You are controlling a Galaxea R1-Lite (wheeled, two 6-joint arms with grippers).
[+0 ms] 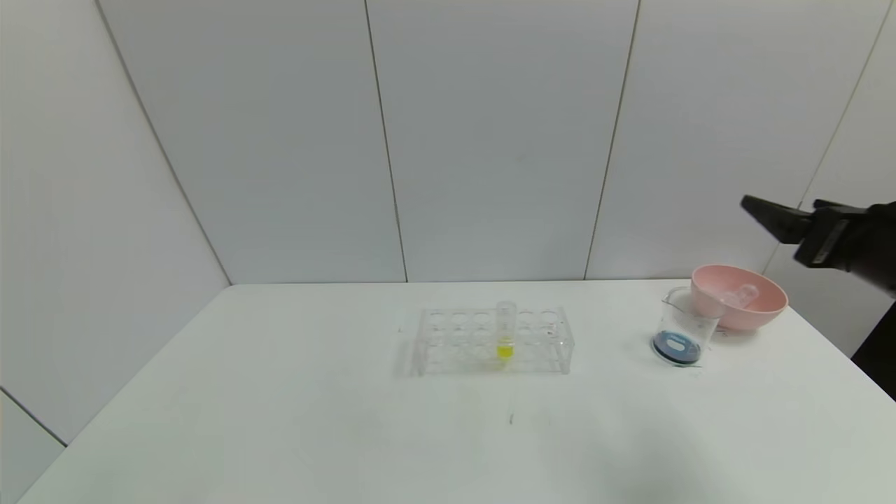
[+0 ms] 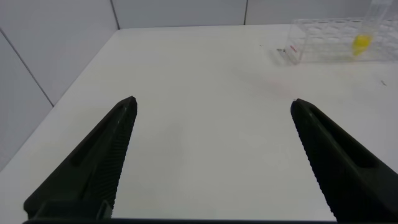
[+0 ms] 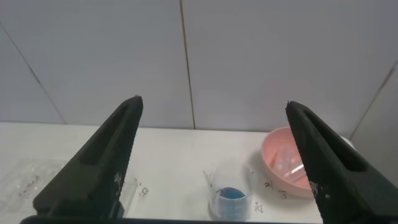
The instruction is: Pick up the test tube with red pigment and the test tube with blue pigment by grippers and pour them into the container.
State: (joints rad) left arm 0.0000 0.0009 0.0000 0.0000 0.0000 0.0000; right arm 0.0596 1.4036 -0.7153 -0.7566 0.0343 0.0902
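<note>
The container (image 1: 680, 336), a small clear beaker with a spout, stands at the right of the table with dark blue liquid in its bottom; the right wrist view shows it (image 3: 233, 193) below the jaws. No tube holding red or blue pigment is in view. A clear tube (image 1: 740, 295) with no colour in it lies in the pink bowl (image 1: 770, 304). My right gripper (image 1: 777, 213) hangs open and empty in the air above and right of the bowl (image 3: 213, 102). My left gripper (image 2: 213, 101) is open and empty over bare table, outside the head view.
A clear tube rack (image 1: 493, 339) stands mid-table with one upright tube of yellow liquid (image 1: 505, 329); the left wrist view shows the rack (image 2: 336, 40) far off. The pink bowl stands behind and right of the container. Grey wall panels close the back, and the table edge runs just right of the bowl.
</note>
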